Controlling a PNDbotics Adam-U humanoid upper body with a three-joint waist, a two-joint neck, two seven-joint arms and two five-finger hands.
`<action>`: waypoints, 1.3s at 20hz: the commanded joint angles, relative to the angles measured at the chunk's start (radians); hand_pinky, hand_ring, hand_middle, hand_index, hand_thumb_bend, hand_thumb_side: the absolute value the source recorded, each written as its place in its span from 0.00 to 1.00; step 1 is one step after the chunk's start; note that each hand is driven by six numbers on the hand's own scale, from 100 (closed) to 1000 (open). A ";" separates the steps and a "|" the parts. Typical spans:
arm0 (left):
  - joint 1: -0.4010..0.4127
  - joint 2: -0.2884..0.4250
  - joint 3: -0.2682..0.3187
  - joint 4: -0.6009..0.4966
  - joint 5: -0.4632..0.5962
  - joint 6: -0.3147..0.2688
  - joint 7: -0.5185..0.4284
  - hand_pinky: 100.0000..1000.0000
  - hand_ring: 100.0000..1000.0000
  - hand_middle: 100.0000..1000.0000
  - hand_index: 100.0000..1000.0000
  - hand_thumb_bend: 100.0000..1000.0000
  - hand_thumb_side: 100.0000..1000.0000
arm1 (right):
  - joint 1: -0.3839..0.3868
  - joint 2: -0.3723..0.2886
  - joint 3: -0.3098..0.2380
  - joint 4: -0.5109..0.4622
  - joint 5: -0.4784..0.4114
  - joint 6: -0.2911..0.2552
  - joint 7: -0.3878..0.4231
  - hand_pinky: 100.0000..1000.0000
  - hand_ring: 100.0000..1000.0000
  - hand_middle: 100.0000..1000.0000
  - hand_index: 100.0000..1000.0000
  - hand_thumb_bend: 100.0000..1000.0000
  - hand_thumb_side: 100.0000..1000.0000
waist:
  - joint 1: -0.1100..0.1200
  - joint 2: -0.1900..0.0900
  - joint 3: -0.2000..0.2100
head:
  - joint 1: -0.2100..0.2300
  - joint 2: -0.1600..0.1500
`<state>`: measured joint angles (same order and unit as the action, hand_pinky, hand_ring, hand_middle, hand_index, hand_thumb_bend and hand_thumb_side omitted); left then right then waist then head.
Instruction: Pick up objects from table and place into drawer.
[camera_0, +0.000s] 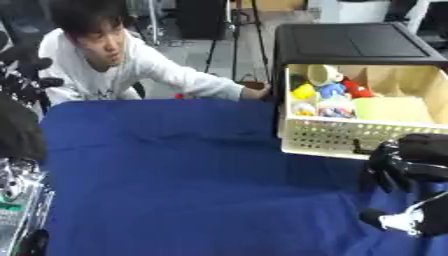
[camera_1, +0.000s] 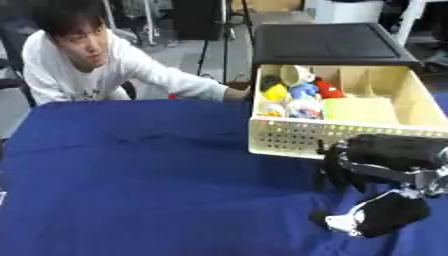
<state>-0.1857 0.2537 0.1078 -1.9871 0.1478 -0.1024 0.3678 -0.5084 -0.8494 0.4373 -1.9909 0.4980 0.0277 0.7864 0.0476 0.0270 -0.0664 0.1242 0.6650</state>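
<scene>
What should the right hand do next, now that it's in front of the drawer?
Probably draw the right hand back from the drawer and look for another object. It hangs just before the drawer's front with fingers curled downward and nothing visibly held. Toys already lie inside, and no loose object shows on the blue cloth.

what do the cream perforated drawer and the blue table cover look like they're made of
The cream perforated drawer looks like moulded plastic: its front has regular rows of small holes and a smooth, matte rim. The blue table cover looks like woven cloth, matte, with soft creases and folds; the fibre cannot be told.
</scene>
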 joint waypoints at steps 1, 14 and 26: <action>-0.007 0.006 0.006 -0.013 0.002 0.001 -0.002 0.50 0.63 0.67 0.88 0.40 0.93 | -0.004 -0.011 -0.017 -0.009 0.030 0.026 -0.005 0.00 0.33 0.41 0.69 0.32 0.72 | -0.004 -0.004 0.002 | -0.005 -0.012; -0.011 -0.001 0.006 -0.013 0.000 0.001 -0.004 0.50 0.62 0.66 0.88 0.39 0.94 | 0.010 -0.019 -0.031 -0.009 0.064 0.108 -0.012 0.00 0.37 0.46 0.70 0.32 0.75 | -0.007 0.013 0.011 | -0.015 -0.030; -0.015 -0.007 0.004 -0.013 0.000 0.002 -0.010 0.50 0.61 0.66 0.88 0.39 0.94 | 0.013 -0.040 -0.059 -0.009 0.162 0.146 -0.073 0.02 0.44 0.51 0.71 0.29 0.82 | -0.011 0.027 0.017 | -0.023 -0.050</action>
<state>-0.1868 0.2366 0.1078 -1.9871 0.1479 -0.0989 0.3626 -0.4860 -0.8580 0.3992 -1.9909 0.6446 0.1715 0.7232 0.0407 0.0623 -0.0496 0.1039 0.6267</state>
